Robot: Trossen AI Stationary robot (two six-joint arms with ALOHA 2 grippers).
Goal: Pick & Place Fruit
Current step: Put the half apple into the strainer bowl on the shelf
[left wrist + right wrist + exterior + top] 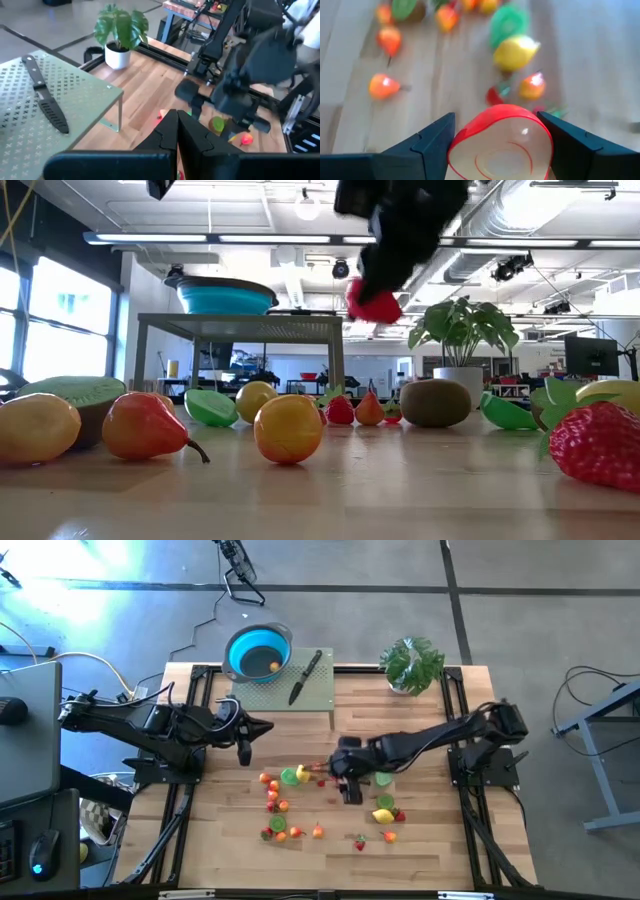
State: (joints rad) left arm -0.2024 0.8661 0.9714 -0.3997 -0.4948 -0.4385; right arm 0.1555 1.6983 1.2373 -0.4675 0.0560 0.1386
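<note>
- Left pincer point(247, 751) was closed with nothing in it, parked just left of the fruit scatter point(285, 805) and near the front edge of the green perforated stand point(320, 695); waiting arm.
- Blue bowl point(258, 648) sat on the far left end of the stand, one orange piece point(275, 666) already inside; probably the drop target. Black-handled knife point(305, 677) lay on the stand just right of the bowl.
- Right pincer point(500, 145) gripped a red apple half point(501, 145), cut face toward the wrist camera, fingers partly spread on its two sides; low view showed it lifted clear off the tabletop point(430, 830), above the scatter.
- Key relation: bowl lay up and to the left of the held half, beyond the stand's front edge; right arm was the carrier, reaching across. Judged: needs height to clear the stand edge and the knife; left pincer sat close to that line.
- Remaining fruit lay under and around the right pincer: yellow lemon point(515, 51), green half point(507, 22), small orange pear point(384, 86).
- Potted plant point(412, 664) stood right of the stand, off the path.
</note>
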